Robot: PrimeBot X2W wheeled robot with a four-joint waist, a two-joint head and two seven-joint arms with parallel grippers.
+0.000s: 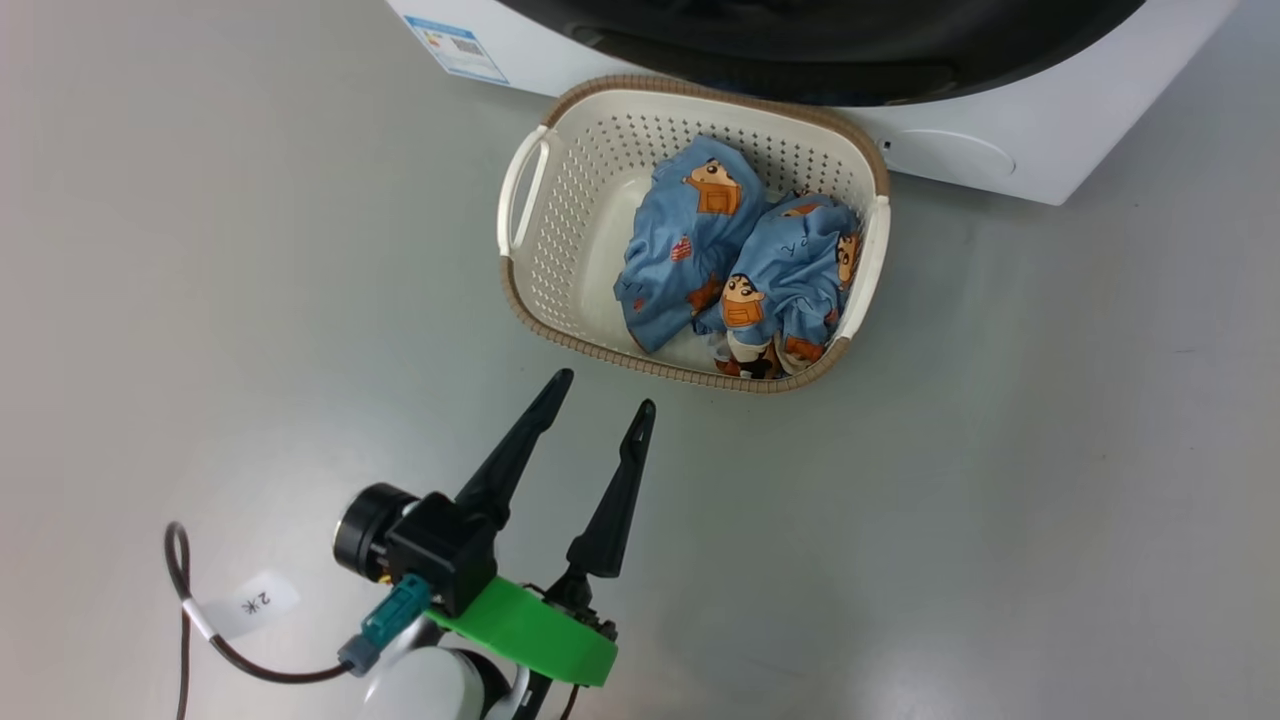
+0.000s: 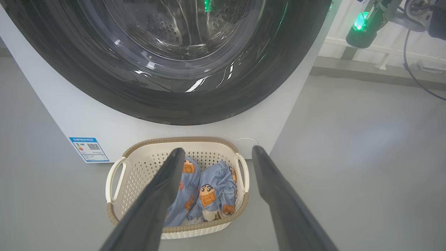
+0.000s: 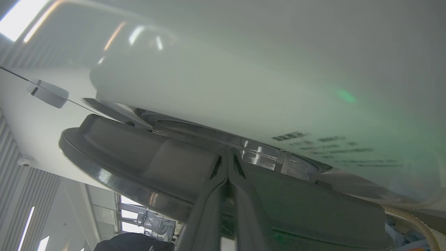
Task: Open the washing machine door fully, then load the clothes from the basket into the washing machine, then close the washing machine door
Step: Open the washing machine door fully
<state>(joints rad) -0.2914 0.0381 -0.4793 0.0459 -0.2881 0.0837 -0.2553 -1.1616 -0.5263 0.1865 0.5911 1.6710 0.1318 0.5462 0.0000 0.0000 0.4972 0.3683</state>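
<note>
Left fingers (image 1: 515, 450) (image 2: 158, 195): spread wide, nothing between them. They hang over the floor (image 1: 1000, 500) just short of the basket (image 1: 575, 260) (image 2: 139, 177), tips aimed at its near rim and not touching it. Green bracket (image 1: 530, 630) at their base. A brown cable with a white tag (image 1: 255, 600) loops off on the far side from the basket.

Right fingers (image 3: 207, 209): pressed together, no gap. They're up above the basket, tips at the gap between the dark rim of the washing machine door (image 3: 139, 150) (image 1: 800, 50) (image 2: 104, 76) and the white front. Can't tell whether they're hooked on anything there.

The basket sits upright on the floor. The clothes (image 1: 690, 250) (image 2: 212, 188) are inside, two bunched blue bundles touching each other and packed toward the basket's right half. Its left half shows bare perforated bottom.

The washing machine (image 1: 1000, 150) (image 2: 69, 118) (image 3: 244, 69) stands directly behind the basket, with the basket's far rim close to its base. Can't tell if they touch. The door is above and behind the basket. It's ajar, with a gap between it and the front, drum visible through the glass.

Blue label sticker (image 1: 458, 45) (image 2: 89, 149) is low on the front, behind the basket's left handle. A round cap (image 1: 940, 155) is on the front behind its right handle.
</note>
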